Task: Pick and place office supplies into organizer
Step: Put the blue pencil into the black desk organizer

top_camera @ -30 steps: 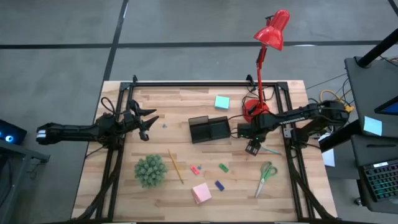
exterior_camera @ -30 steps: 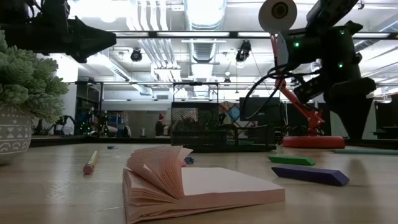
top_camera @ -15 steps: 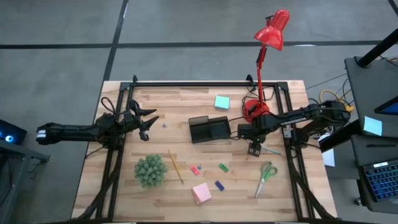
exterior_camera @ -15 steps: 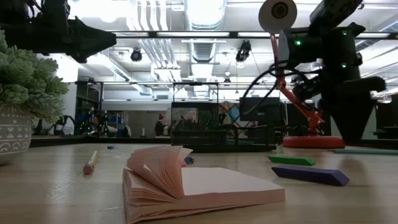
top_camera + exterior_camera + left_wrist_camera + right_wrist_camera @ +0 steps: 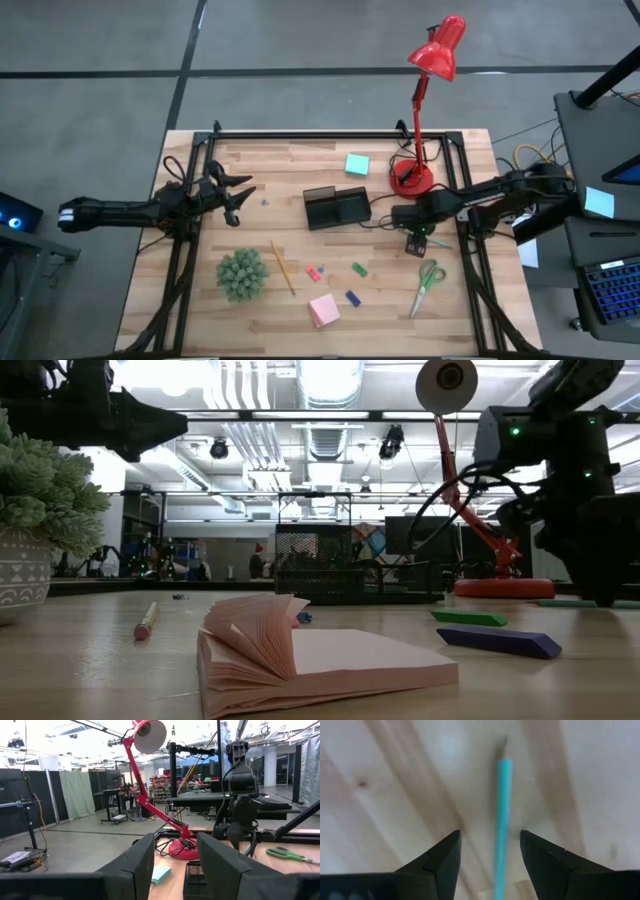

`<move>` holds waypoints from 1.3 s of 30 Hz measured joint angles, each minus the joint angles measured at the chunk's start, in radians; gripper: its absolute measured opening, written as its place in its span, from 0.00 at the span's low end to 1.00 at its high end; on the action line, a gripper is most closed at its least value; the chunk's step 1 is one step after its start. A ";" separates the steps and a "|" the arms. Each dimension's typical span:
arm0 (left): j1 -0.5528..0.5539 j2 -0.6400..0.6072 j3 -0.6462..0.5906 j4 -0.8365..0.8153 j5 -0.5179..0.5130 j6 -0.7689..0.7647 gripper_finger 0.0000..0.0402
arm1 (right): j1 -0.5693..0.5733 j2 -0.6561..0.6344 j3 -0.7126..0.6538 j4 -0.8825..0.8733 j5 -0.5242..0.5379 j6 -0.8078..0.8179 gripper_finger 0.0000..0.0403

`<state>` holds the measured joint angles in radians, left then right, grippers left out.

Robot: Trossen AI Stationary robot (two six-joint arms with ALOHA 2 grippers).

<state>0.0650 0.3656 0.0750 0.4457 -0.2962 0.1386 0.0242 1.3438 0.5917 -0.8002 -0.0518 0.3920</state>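
Note:
The thin teal pen (image 5: 502,805) lies flat on the wooden table, right of the black organizer (image 5: 337,207). My right gripper (image 5: 490,857) points straight down just above the pen and is open, one finger on either side of it, touching nothing; the high view shows this right gripper (image 5: 417,243) too. My left gripper (image 5: 238,195) hovers open at the table's left, holding nothing. Green-handled scissors (image 5: 428,285), a yellow pencil (image 5: 282,267), a pink pad (image 5: 323,310), a teal pad (image 5: 356,165) and small erasers (image 5: 352,283) lie loose on the table.
The red lamp's base (image 5: 411,178) stands just beyond my right gripper, with its cable running along the table. A green spiky plant (image 5: 241,274) sits at the near left. Black frame rails (image 5: 185,270) run along both table sides.
My right gripper has moved toward the table's right edge and sunk lower, coming over the teal pen. My left arm has kept still.

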 joint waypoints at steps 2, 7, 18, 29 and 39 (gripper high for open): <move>0.000 0.001 0.000 0.000 0.000 0.000 0.34 | 0.000 -0.020 -0.009 -0.004 0.032 0.001 0.48; 0.000 0.000 -0.001 -0.001 0.000 -0.001 0.34 | 0.000 -0.068 -0.011 0.002 0.053 0.007 0.48; 0.000 0.007 -0.002 0.000 0.000 -0.001 0.34 | 0.000 -0.052 -0.037 0.093 0.052 0.002 0.48; 0.000 0.023 -0.002 0.000 0.003 -0.001 0.34 | 0.000 -0.003 -0.028 0.092 0.053 0.001 0.48; 0.000 0.020 -0.002 0.001 0.004 -0.001 0.34 | 0.001 -0.006 -0.028 0.093 0.053 0.006 0.48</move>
<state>0.0647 0.3859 0.0727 0.4469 -0.2924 0.1379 0.0249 1.3381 0.5640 -0.7071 0.0010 0.3985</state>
